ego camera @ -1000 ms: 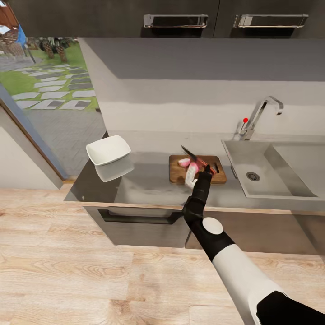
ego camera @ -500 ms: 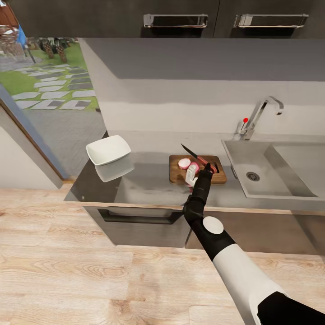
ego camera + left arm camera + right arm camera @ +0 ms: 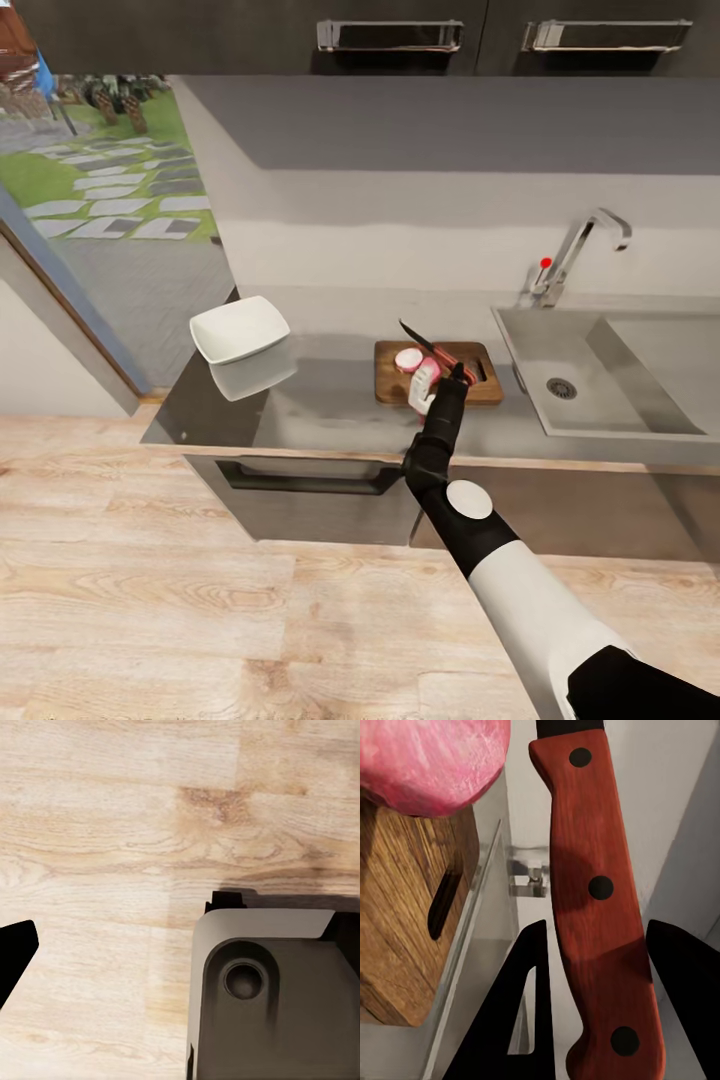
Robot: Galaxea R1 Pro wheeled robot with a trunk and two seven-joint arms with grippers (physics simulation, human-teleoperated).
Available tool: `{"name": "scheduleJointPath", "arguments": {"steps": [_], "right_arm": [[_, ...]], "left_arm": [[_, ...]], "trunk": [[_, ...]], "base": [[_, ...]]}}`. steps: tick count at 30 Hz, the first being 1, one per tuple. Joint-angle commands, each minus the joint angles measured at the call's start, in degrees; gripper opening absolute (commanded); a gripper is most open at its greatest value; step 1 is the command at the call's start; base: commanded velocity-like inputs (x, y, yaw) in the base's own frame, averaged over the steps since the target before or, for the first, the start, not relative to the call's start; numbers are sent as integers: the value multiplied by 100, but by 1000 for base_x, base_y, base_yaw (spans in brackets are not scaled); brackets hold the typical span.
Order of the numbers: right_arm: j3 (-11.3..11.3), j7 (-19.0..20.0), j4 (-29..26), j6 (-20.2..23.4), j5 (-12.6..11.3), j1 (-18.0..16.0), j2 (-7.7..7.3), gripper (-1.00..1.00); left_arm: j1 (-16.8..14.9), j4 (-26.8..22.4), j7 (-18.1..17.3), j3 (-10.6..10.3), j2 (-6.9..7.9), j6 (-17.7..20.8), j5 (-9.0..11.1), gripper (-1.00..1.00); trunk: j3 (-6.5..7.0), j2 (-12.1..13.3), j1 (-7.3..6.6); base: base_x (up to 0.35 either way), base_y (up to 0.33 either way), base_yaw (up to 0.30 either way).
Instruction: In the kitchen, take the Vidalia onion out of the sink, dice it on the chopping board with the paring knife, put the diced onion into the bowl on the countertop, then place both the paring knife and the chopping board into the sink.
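The brown chopping board (image 3: pixel 440 385) lies on the grey countertop (image 3: pixel 330 400), just left of the sink (image 3: pixel 600 400). Two pink-and-white pieces of the Vidalia onion (image 3: pixel 408 359) rest on its left part; in the right wrist view the onion (image 3: pixel 431 757) sits on the board (image 3: pixel 401 900). My right gripper (image 3: pixel 459 374) hovers over the board, shut on the paring knife (image 3: pixel 422 343), whose dark blade points up and left. The knife's red-brown riveted handle (image 3: pixel 600 915) sits between the black fingers (image 3: pixel 514 1020) of the right gripper (image 3: pixel 598 928). The white bowl (image 3: pixel 240 329) stands apart at the counter's left end.
A chrome faucet (image 3: pixel 585 245) with a red knob (image 3: pixel 545 263) rises behind the sink. Dark wall cabinets (image 3: pixel 400 35) hang above. A glass door (image 3: pixel 90 200) opens on a garden at left. The left wrist view looks down on wooden floor (image 3: pixel 112 817) and my dark base (image 3: pixel 270 990).
The head view has tilted slightly, shifting the picture. The knife and right gripper have barely moved over the board, the grip unchanged.
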Motion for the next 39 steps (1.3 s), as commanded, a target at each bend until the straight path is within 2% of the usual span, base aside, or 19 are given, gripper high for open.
{"name": "scheduleJointPath", "arguments": {"steps": [1,6,17,27,39], "right_arm": [[17,-15,8,36,-6,-6,-7,-100],[18,-19,21,36,-6,-6,-59,-100],[23,-20,21,36,-6,-4,-60,-100],[22,-20,-2,36,10,-6,12,-100],[32,-20,20,31,-6,-6,12,-100]], "left_arm": [[-9,23,6,-50,-2,-38,43,100],[-9,27,6,-50,-2,-38,43,100],[-9,23,6,-50,-2,-38,43,100],[-9,25,5,-50,-2,-38,43,100],[-9,26,6,-50,-2,-38,43,100]], "trunk": [[-15,-7,1],[-55,-7,1],[-57,-7,1],[-57,-7,1],[-57,-7,1]], "base": [[0,0,0],[0,0,0],[0,0,0],[0,0,0],[0,0,0]]}}
